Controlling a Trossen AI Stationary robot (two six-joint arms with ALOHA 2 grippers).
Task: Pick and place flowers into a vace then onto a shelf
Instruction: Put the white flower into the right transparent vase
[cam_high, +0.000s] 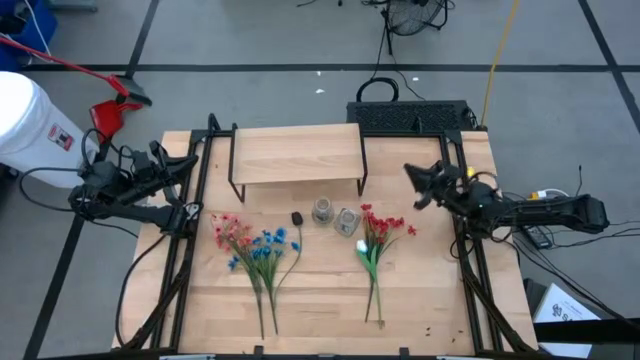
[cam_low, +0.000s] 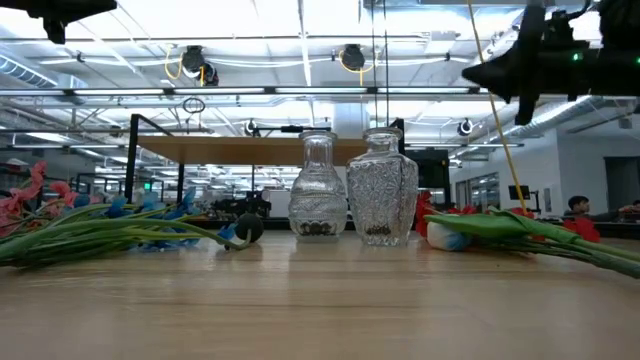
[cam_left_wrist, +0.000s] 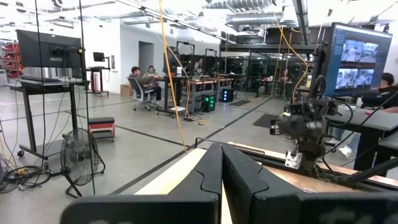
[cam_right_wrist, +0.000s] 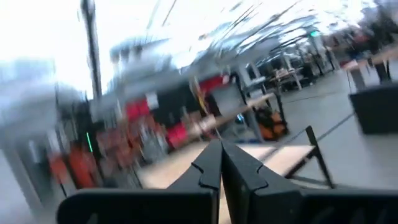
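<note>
At frame centre two glass vases (cam_high: 334, 214) stood between the flowers (cam_high: 255, 247); left gripper (cam_high: 190, 160) and right gripper (cam_high: 411, 174) were closed, empty.

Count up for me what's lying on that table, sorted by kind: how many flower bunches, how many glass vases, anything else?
Flower bunches: 3 (pink-red bunch, blue bunch, red bunch with a white bud)
Glass vases: 2 (left vase, right vase)
Wooden shelf: 1
Small dark object: 1, too small to identify
Total: 7
</note>
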